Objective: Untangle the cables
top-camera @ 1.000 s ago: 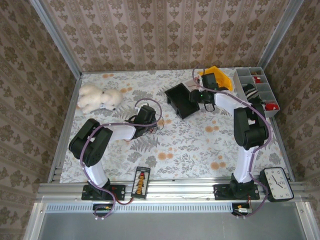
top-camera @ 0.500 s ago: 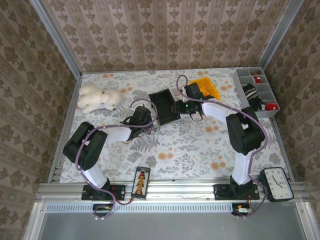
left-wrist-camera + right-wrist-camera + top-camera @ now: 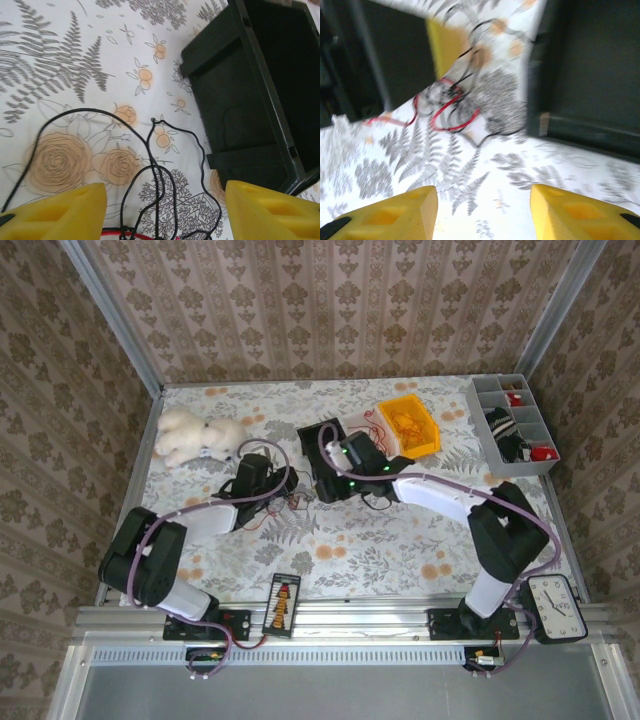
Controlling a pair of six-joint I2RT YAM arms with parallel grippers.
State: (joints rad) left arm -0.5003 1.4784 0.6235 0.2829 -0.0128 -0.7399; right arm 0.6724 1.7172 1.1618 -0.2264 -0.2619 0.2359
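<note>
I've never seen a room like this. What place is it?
Probably a robot test booth: a left arm and right arm bolted to a metal rail, wallpapered walls around a flowery table.

Two matching arms: the left arm (image 3: 205,522) and the right arm (image 3: 440,495) pair smooth white link shells with bulky black joint housings, each rising from a black base (image 3: 200,622). A purple-grey cable (image 3: 215,502) loops loosely along each arm. Small green lights (image 3: 352,480) glow on the right arm's black wrist. The left fingers (image 3: 60,212) and right fingers (image 3: 585,210) are blunt yellow wedges with moulded recesses and black edge inserts.
</note>
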